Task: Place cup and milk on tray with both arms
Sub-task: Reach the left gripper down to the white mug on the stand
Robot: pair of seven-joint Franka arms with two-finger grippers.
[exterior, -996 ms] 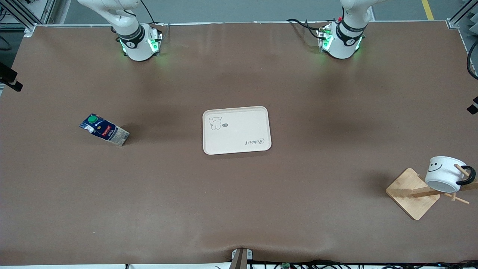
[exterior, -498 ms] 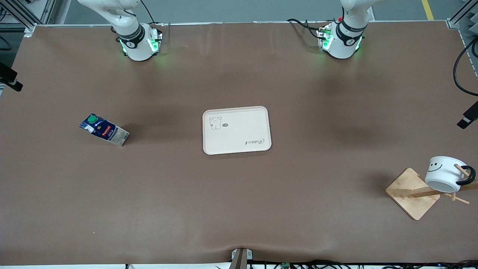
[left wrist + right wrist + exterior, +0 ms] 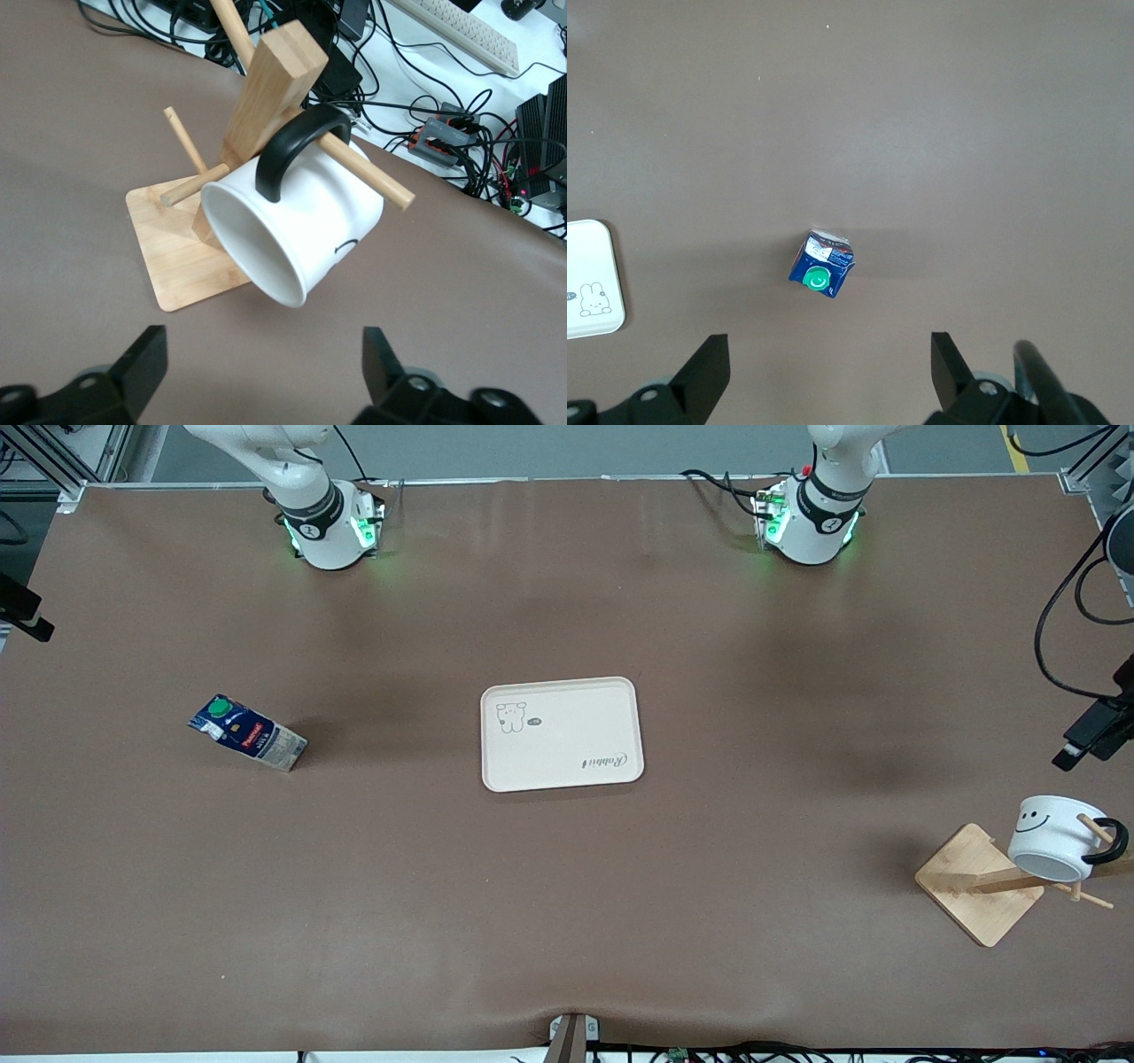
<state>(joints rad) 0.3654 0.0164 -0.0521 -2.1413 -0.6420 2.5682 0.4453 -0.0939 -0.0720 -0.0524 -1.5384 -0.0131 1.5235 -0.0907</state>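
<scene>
The cup (image 3: 1054,837) hangs tilted by its black handle on a peg of a wooden rack at the left arm's end of the table; in the left wrist view its mouth (image 3: 292,221) faces the camera. My left gripper (image 3: 261,350) is open and empty in the air beside the rack, and also shows in the front view (image 3: 1076,746). The milk (image 3: 248,732) stands toward the right arm's end. My right gripper (image 3: 827,354) is open and empty high over the milk (image 3: 821,274). The tray (image 3: 561,733) lies mid-table with nothing on it.
The square wooden rack base (image 3: 974,886) sits near the table's corner, with pegs sticking out around the cup. A black cable hangs by the left gripper. A corner of the tray (image 3: 589,283) shows in the right wrist view.
My left gripper has come in from the table's edge toward the rack and cup, trailing its cable. The right arm, milk, cup and tray have not moved.
</scene>
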